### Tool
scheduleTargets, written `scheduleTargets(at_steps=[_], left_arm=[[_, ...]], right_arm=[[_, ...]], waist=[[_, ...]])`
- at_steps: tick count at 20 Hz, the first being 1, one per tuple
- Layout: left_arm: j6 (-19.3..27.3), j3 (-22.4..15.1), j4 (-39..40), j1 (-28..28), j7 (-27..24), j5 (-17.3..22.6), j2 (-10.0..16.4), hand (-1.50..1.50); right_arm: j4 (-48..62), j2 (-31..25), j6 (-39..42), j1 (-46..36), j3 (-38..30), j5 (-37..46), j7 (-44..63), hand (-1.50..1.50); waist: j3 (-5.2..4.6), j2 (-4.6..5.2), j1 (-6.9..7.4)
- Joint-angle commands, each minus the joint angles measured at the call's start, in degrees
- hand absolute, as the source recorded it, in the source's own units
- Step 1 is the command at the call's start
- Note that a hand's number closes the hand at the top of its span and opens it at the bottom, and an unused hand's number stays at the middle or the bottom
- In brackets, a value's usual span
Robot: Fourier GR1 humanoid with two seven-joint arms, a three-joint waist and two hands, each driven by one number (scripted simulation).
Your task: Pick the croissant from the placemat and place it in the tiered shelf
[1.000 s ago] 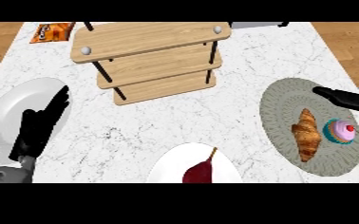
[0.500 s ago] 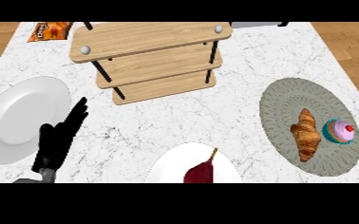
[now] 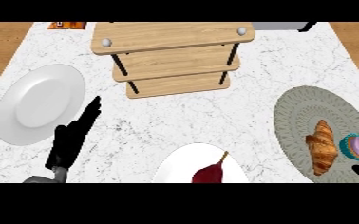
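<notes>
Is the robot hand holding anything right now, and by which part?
Nothing is held: the black left robot hand is open, and the golden-brown croissant lies on the round grey placemat.

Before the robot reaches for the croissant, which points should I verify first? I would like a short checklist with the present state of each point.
1. Croissant lies on the placemat: ok.
2. Tiered shelf stands upright at the counter's back: ok.
3. Left hand has straight fingers and holds nothing: ok.
4. Right hand is in view near the croissant: not ok, it does not show.
5. Cupcake is apart from the croissant: cannot tell, it sits at the picture's edge.
</notes>
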Motion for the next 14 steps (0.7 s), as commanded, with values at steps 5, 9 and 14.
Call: scheduleTargets(at_steps=[5,9,14], left_arm=[[0.37,-2.68,-0.55,-1.11,0.22,-2.18,-1.91,0.0],[-0.99,-2.3,-0.94,-3.76,1.84,-1.55,-1.75,0.0],[-2.4,-1.52,2.25,-2.1,-1.05,-1.36,-2.36,0.0]], right_arm=[[-0.93,-19.7,6.77,6.51,4.64,12.53,27.71,-1.5],[-2.5,-27.05,11.45,1.83,6.67,16.54,44.56,-1.5],[-0.02,-24.4,16.82,-12.93,15.48,18.41,54.0,-1.5]], waist=[[-0.34,1.35,3.76],[-0.11,1.14,4.77],[0.21,0.68,4.32]])
